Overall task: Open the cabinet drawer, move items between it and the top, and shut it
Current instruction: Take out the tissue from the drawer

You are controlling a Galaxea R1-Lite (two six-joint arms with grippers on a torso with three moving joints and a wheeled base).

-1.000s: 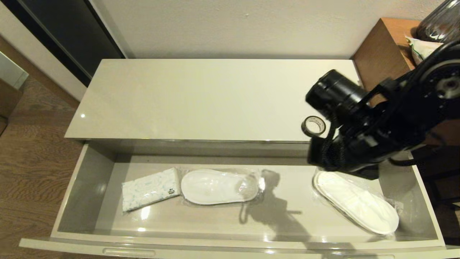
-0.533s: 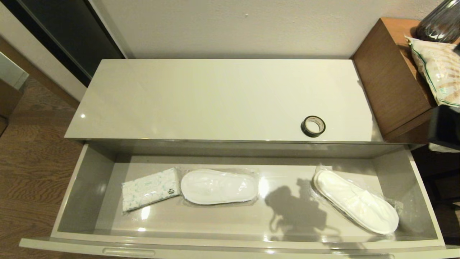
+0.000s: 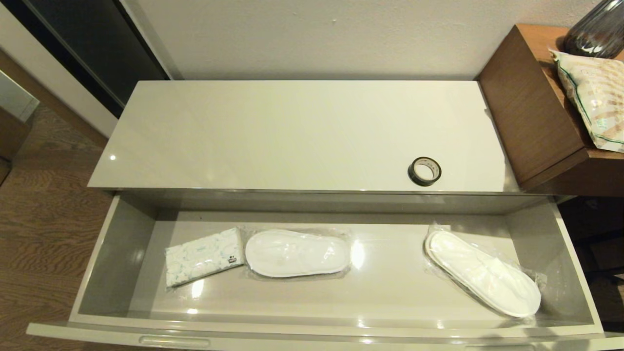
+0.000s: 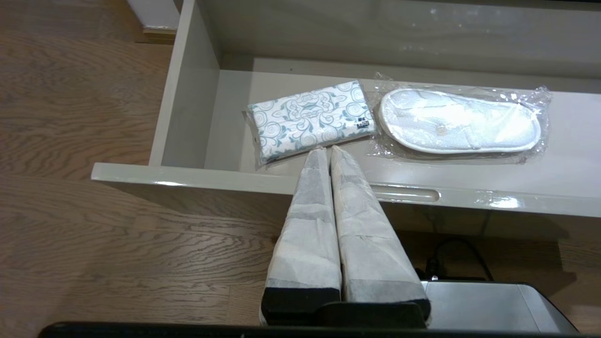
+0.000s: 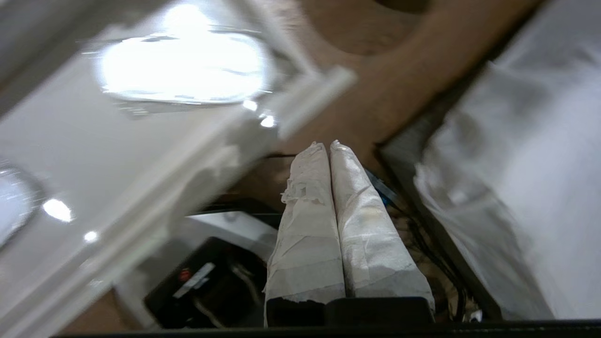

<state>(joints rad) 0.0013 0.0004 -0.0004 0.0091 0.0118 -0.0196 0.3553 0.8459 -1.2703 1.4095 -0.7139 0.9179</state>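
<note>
Head view: neither arm shows up here. The drawer (image 3: 122,243) is pulled fully out. The tape (image 3: 424,171) sits on the top (image 3: 273,131), close to its front edge and toward the right end. The tissues (image 3: 204,256) lie on the drawer floor toward the left end, right up against a wrapped slipper (image 3: 297,253). A second slipper (image 3: 482,273) lies at the right end (neither one is part of the job). So going by the layout, I'd say the swap is half done: tape up top, tissues not yet touched.

Left wrist view: the left gripper (image 4: 327,151) hangs in front of the drawer's front edge, fingers (image 4: 310,206) pressed together with nothing between them, pointing about at the pack's near edge. One pull (image 4: 404,192) sits just beside it. My take for doing this well: spread the jaws before dropping in, come over the front wall rather than through it, and pinch the pack across its short width. It's soft, so it'll squash. Stay on the end away from the slipper so the plastic wrap doesn't get snagged too.

Right wrist view: blurry. The right gripper (image 5: 327,146) is also pressed shut and empty, off past the drawer's right end. Leave it there.
</note>
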